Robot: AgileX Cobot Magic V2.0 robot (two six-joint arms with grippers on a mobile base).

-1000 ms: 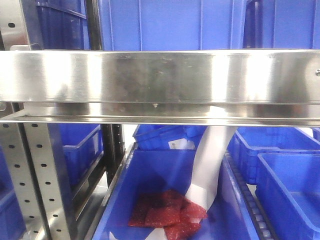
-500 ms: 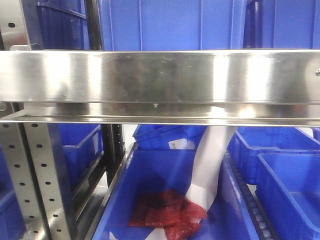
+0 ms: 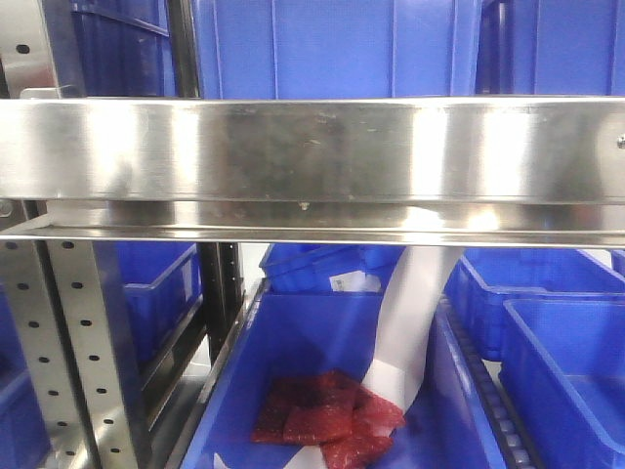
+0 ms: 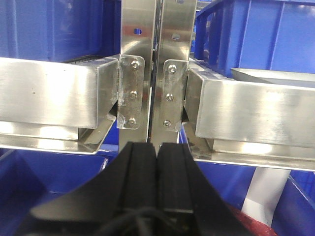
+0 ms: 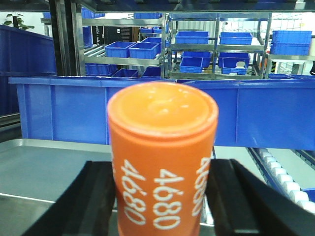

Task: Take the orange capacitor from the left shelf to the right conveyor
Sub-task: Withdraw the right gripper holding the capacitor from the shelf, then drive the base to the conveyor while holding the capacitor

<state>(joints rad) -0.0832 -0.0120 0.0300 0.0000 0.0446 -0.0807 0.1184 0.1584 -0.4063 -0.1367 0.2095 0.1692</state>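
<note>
The orange capacitor [image 5: 162, 162], with white "4680" printed down its side, stands upright and fills the middle of the right wrist view. My right gripper [image 5: 162, 169] is shut on it, a black finger [image 5: 96, 196] pressing each side. In the left wrist view my left gripper [image 4: 156, 147] is shut and empty, pointing at the paired steel uprights [image 4: 147, 64] of the left shelf. The shelf's shiny horizontal beam [image 3: 312, 151] spans the front view. The right conveyor is at the right of the right wrist view.
Below the beam a blue bin [image 3: 312, 332] holds red crinkled packets [image 3: 327, 420], and a white strip [image 3: 410, 322] hangs into it. Behind the capacitor lie a shallow silver tray [image 5: 44, 162], a long blue bin [image 5: 275, 113] and white rollers [image 5: 280, 172].
</note>
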